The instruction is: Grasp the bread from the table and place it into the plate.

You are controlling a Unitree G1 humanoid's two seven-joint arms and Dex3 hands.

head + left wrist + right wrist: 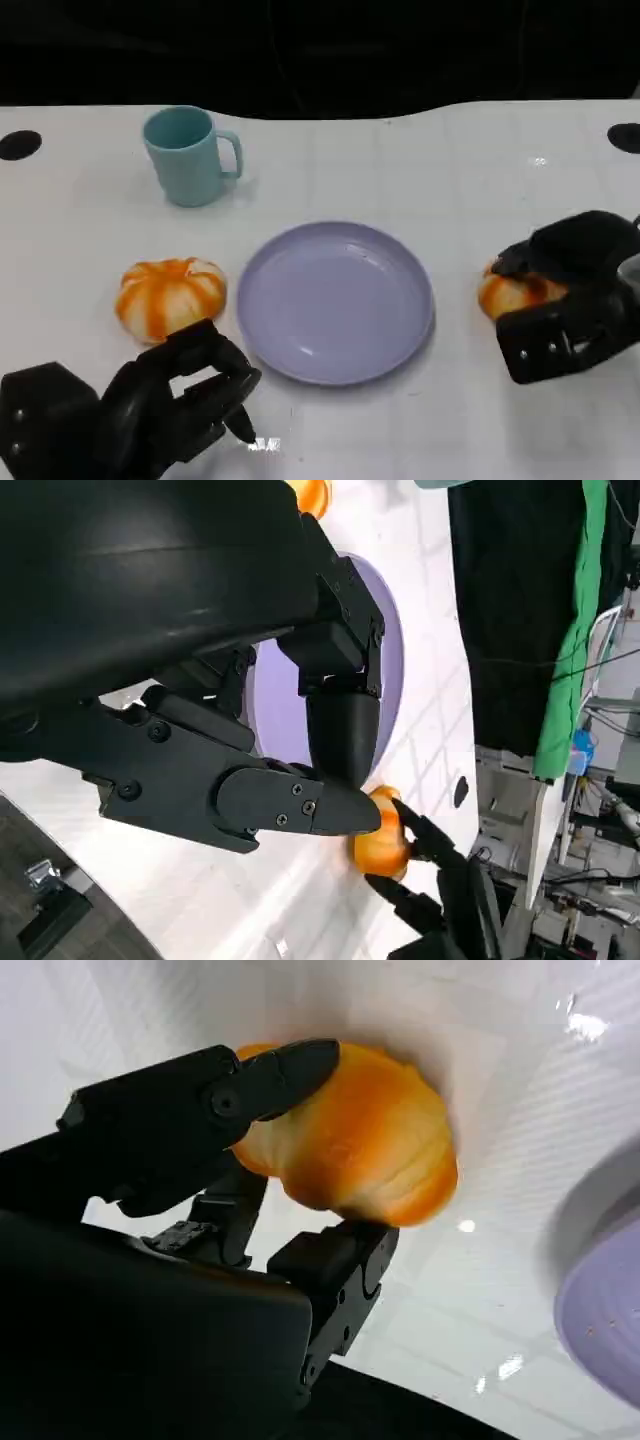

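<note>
A white table (420, 160) carries a lilac plate (335, 300) near its middle, and everything else is best placed from that plate. To the plate's right, a small orange bread roll (508, 292) sits on the table, and the right hand (568, 300) is wrapped around it: in the right wrist view the black fingers (200, 1110) press over the top of the roll (360, 1150) while another part of the hand touches it from underneath, so the hand is grasping the roll. The roll still rests on the table. The plate itself holds nothing. To the plate's left lies a second, larger bun (170, 295), round and streaked orange and white, resting on the table apart from the plate's rim. Just nearer the robot than that bun, the left hand (160, 400) hovers with its fingers curled in and nothing in them, close to the bun but not touching it. Beyond the plate, toward the far left, a pale blue mug (188, 155) stands upright with its handle turned toward the plate's side.
</note>
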